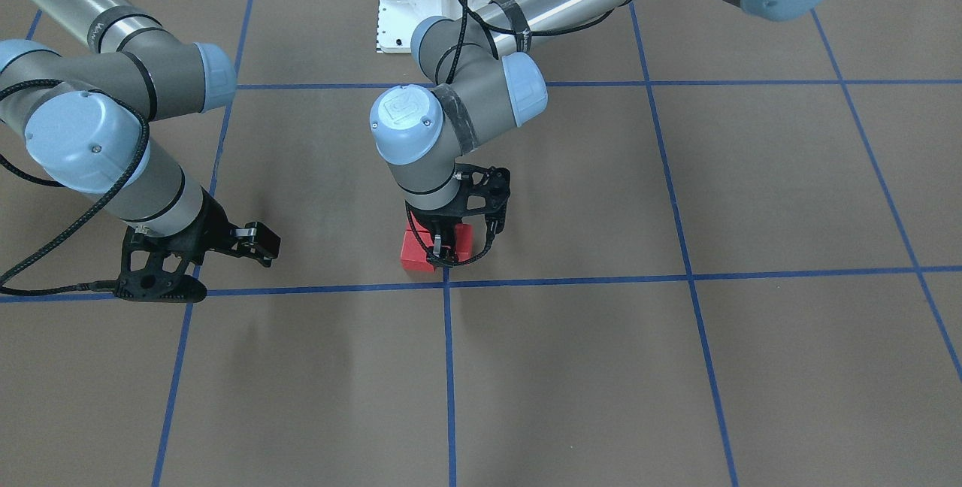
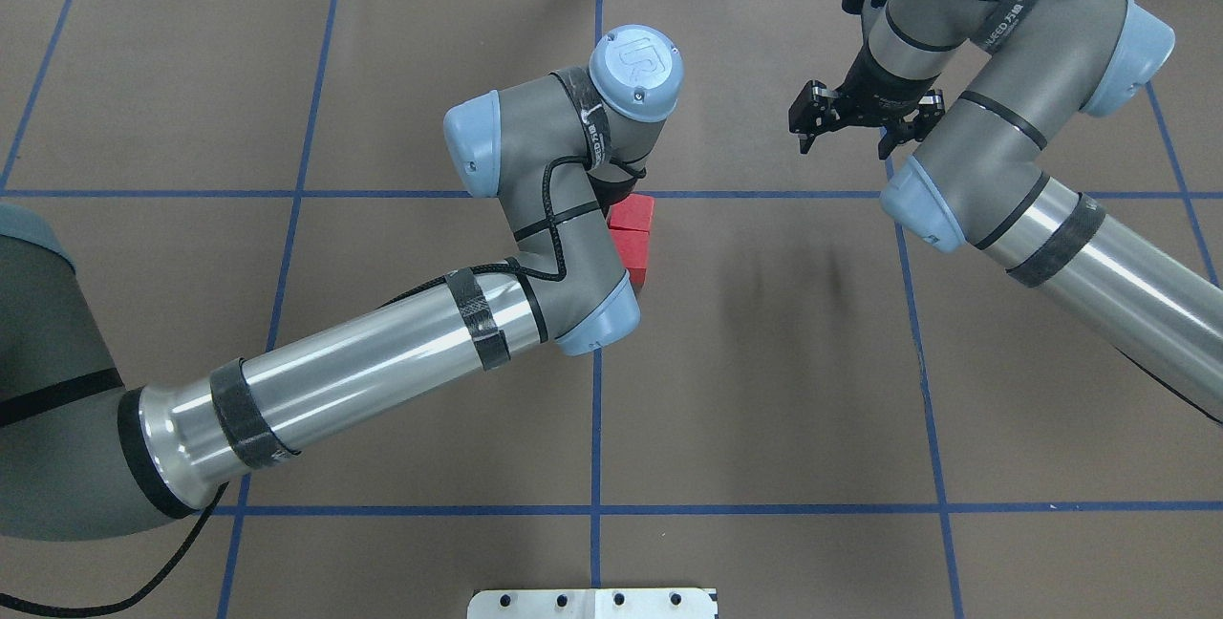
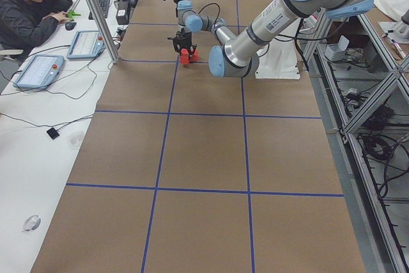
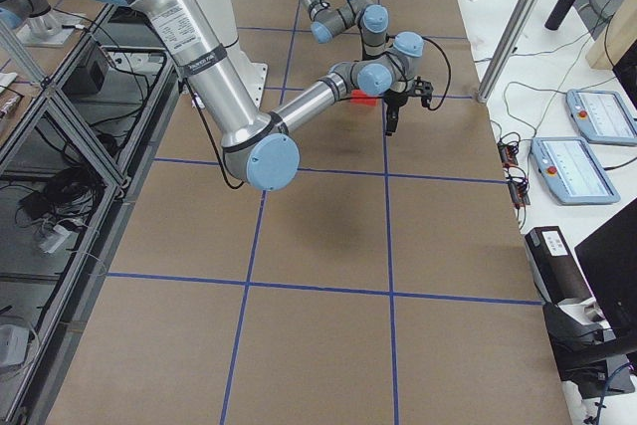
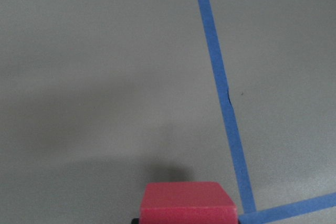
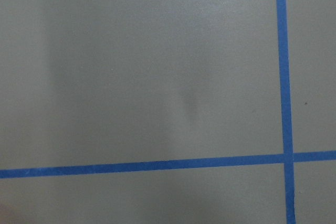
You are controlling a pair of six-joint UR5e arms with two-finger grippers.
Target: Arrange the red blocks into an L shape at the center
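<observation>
Fingers of left gripper point(image 1: 443, 252) clamped on one of the red blocks point(image 1: 417, 255), clustered just on the robot's side of the center point(image 1: 447, 282). Partly hidden overhead by left arm point(image 2: 554, 208), wrist bent steeply down. Right gripper point(image 2: 843, 146) spread open, well apart, above brown surface point(image 2: 764, 390).

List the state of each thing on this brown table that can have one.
Small matte red cubes: bunched together, touching, beside the blue tape crossing; partly hidden by an arm, so the shape is unclear.
Left end effector: down at the cubes; closed on one of them.
Right end effector: open, empty, away from the cubes.
</observation>
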